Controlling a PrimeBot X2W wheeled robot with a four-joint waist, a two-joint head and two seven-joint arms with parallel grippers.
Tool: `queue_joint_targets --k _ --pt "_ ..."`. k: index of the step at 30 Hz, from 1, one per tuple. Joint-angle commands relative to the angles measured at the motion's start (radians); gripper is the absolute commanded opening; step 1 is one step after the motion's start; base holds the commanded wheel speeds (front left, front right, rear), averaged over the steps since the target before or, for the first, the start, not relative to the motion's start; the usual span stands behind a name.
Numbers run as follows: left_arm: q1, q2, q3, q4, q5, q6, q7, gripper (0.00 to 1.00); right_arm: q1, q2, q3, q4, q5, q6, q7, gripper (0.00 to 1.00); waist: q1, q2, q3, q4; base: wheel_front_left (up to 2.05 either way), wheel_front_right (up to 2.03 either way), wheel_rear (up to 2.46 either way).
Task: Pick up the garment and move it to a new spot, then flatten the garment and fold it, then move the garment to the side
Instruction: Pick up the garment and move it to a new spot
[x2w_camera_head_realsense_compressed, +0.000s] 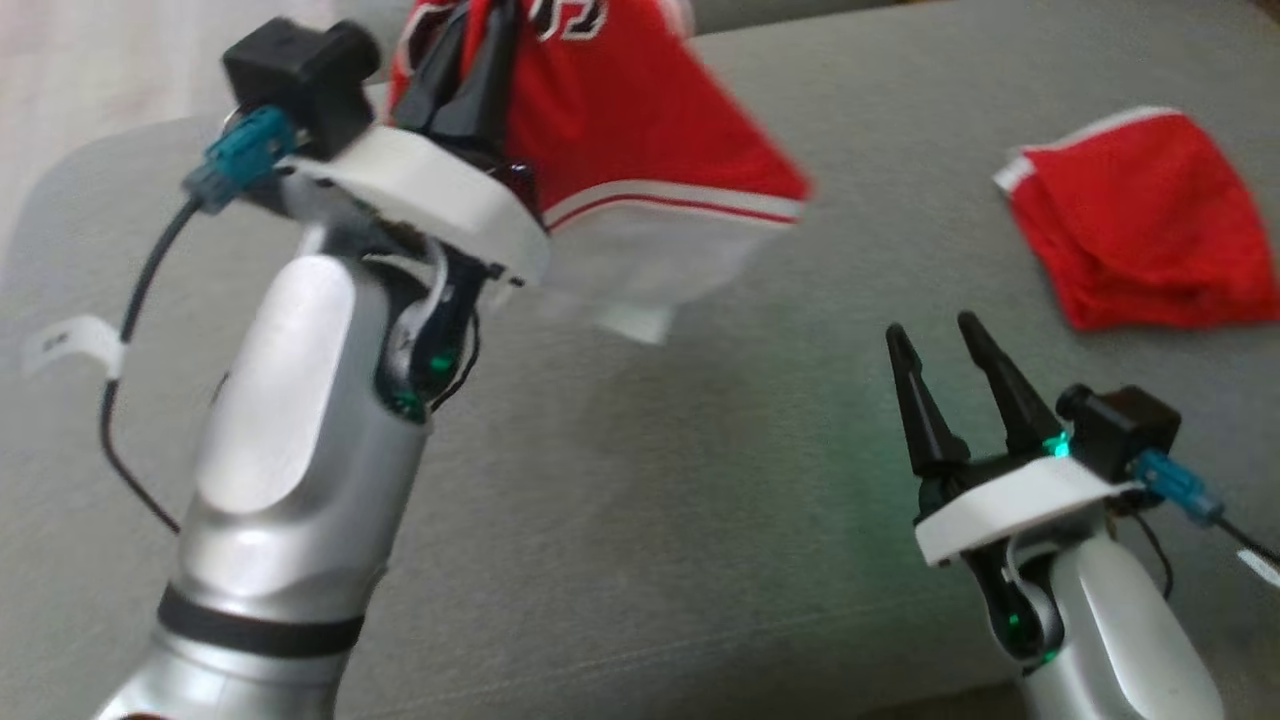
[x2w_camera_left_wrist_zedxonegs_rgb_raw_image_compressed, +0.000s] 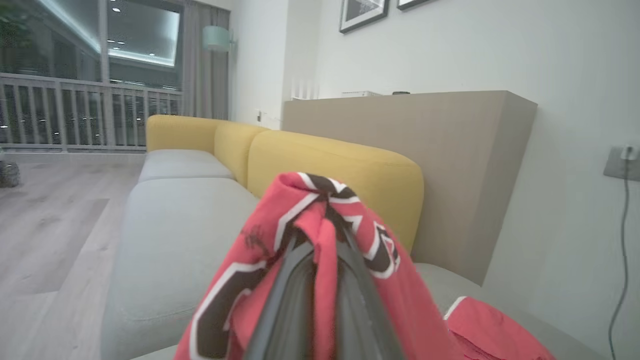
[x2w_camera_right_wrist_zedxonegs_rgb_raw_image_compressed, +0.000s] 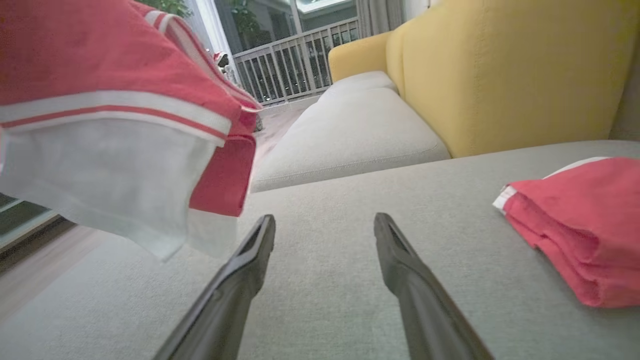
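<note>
From the head view, the left claw (x2w_camera_head_realsense_compressed: 470, 70) is raised at the upper left. Its dark fingers are pinched tight on the garment (x2w_camera_head_realsense_compressed: 640, 110), a red knit piece with a white-and-red striped hem that hangs clear above the grey woven sofa seat (x2w_camera_head_realsense_compressed: 650, 500). The right claw (x2w_camera_head_realsense_compressed: 930, 325) stands low at the right, spread wide and holding nothing. A folded red cloth (x2w_camera_head_realsense_compressed: 1150, 220) lies beyond it.

The left wrist view adds black-and-white lettering on the garment (x2w_camera_left_wrist_zedxonegs_rgb_raw_image_compressed: 400, 300), bunched over the closed left claw (x2w_camera_left_wrist_zedxonegs_rgb_raw_image_compressed: 322, 240). It also shows a rounded yellow backrest (x2w_camera_left_wrist_zedxonegs_rgb_raw_image_compressed: 340, 165) and a tan cabinet (x2w_camera_left_wrist_zedxonegs_rgb_raw_image_compressed: 425, 140).

The right wrist view shows thin white lining (x2w_camera_right_wrist_zedxonegs_rgb_raw_image_compressed: 100, 170) under the hem. The right claw (x2w_camera_right_wrist_zedxonegs_rgb_raw_image_compressed: 325, 220) has bare seat between its fingers.
</note>
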Motion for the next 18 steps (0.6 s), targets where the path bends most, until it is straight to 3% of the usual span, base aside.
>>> queue_joint_targets --k 1,11,13,18 --pt "-0.066 0.012 0.021 -0.009 -0.003 0.014 -0.022 0.00 -0.050 0.009 0.024 -0.044 0.000 0.000 -0.011 1.00 0.0000 0.0000 0.022 -0.071 0.00 0.00 0.00" --pt "-0.057 -0.002 -0.114 0.393 -0.085 0.082 -0.184 0.00 -0.069 0.013 0.034 -0.068 0.018 0.000 -0.015 1.00 0.0000 0.0000 0.062 -0.206 0.00 0.00 0.00" --pt "-0.057 -0.002 -0.156 0.476 -0.087 0.089 -0.196 1.00 -0.071 0.014 0.034 -0.068 0.020 0.000 -0.016 1.00 0.0000 0.0000 0.066 -0.214 0.00 0.00 0.00" --pt "-0.074 -0.002 -0.196 0.564 -0.134 0.102 -0.244 1.00 -0.066 0.014 0.012 -0.069 0.017 0.000 -0.020 1.00 0.0000 0.0000 0.065 -0.191 0.00 0.00 0.00"
